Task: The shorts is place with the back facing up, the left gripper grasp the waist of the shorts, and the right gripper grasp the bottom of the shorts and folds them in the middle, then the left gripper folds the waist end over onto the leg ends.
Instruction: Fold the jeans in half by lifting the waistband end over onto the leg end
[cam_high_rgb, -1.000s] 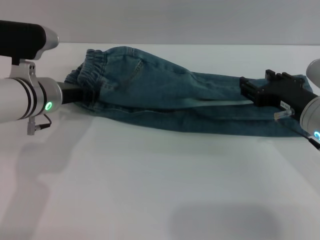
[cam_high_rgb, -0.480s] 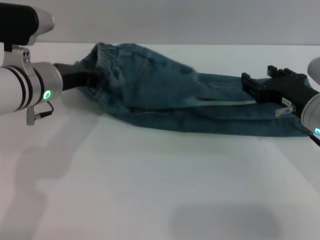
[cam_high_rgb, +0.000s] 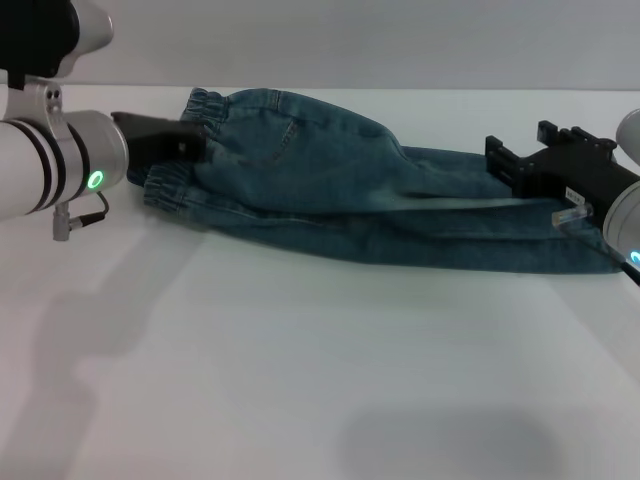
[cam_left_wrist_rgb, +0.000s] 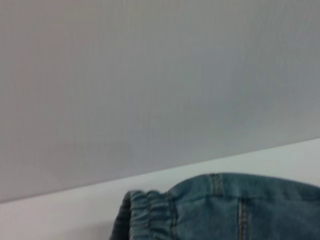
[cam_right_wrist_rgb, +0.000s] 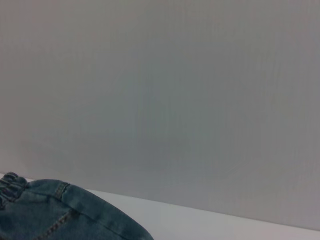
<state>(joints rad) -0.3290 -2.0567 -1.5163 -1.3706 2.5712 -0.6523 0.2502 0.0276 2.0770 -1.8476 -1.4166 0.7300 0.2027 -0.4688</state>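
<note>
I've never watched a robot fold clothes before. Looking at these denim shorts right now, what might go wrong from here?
1. The left gripper sits at the elastic waist of the denim shorts. If it catches only the top layer, the garment may open up instead of folding.
2. The right gripper is over the leg end near the table's right side; lifting there could drag the cloth.
3. The halves already lie unevenly, so the final fold may be crooked.

dim even light, soft arm shadows on table, wrist views slightly soft
</note>
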